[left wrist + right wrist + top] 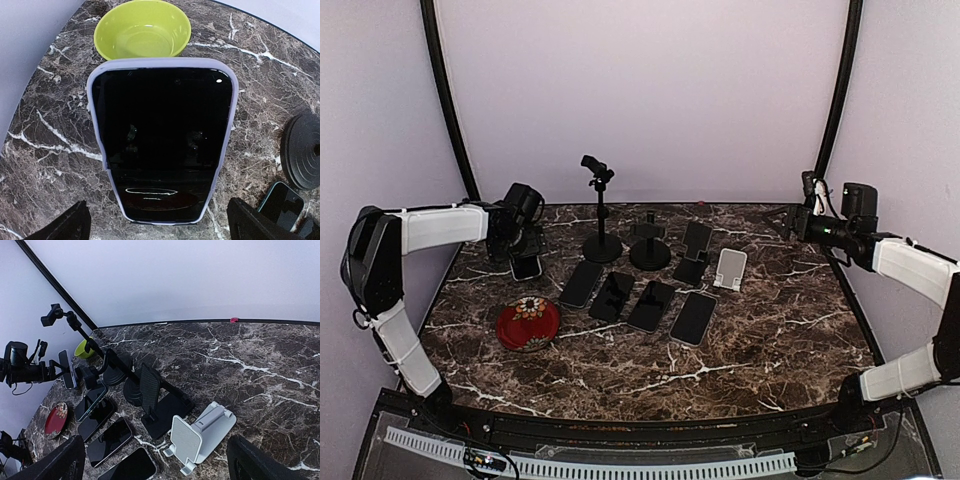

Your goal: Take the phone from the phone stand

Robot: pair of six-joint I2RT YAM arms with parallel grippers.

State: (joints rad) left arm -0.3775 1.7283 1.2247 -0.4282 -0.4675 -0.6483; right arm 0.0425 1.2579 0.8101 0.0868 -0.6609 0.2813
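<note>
Nearest the arm bases, a red plate [528, 324] and a row of spare phones [638, 302] lie flat on the marbled counter [770, 340]. Beyond them, at the counter's left rear, the left gripper [160, 222] holds its jaws spread either side of the lavender-cased phone [162, 135], which is propped steeply. Its stand is hidden from the wrist camera, and nothing is gripped yet. If the jaws close off-centre, one finger would likely shove the phone sideways and topple it. The glossy case could also slip, and a lift might drag the stand along. A lime bowl [142, 30] sits just behind and a round black base [302, 150] to its right, both in the path of a fall. The right gripper [157, 462], jaws also spread and empty, hovers well apart at far right.
</note>
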